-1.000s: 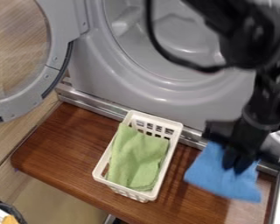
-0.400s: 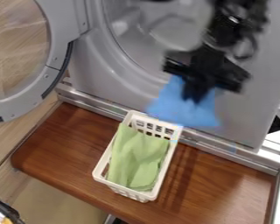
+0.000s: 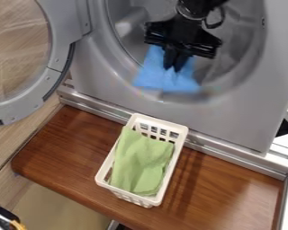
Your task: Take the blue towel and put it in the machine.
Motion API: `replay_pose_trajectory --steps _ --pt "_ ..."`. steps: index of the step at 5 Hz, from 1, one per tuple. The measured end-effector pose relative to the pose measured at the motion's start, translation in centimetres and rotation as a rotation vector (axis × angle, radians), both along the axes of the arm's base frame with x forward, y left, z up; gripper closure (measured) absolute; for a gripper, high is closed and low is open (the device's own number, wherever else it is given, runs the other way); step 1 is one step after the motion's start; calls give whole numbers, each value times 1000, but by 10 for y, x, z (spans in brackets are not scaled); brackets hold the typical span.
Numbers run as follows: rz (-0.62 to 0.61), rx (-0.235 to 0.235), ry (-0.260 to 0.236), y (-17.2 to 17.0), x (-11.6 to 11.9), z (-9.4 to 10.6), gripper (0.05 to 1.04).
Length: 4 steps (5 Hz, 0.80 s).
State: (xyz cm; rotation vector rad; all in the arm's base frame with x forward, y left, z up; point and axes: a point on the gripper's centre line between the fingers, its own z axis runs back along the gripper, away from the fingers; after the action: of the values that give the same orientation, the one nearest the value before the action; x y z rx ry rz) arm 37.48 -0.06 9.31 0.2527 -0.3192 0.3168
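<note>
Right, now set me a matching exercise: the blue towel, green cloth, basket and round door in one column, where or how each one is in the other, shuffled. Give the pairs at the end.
Things
1. Blue towel
2. Green cloth
3. Basket
4. Round door

Places and states
A. Standing on the brown wooden surface
B. Swung open, at the left of the picture
C. Hanging from the gripper, at the opening of the machine
D. Lying inside a white, slotted holder

Right pairs: 1-C, 2-D, 3-A, 4-B
</note>
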Motion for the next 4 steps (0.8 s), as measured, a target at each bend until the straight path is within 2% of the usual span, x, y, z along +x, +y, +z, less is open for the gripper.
replay_pose_trajectory --steps 1,2,3,4 --pt "-47 5 -22 13 28 -23 1015" --pt "-69 0 -52 22 40 -42 1015" --pt "-114 -12 -91 22 49 -46 987" --pt "-171 -4 -68 23 49 -45 816"
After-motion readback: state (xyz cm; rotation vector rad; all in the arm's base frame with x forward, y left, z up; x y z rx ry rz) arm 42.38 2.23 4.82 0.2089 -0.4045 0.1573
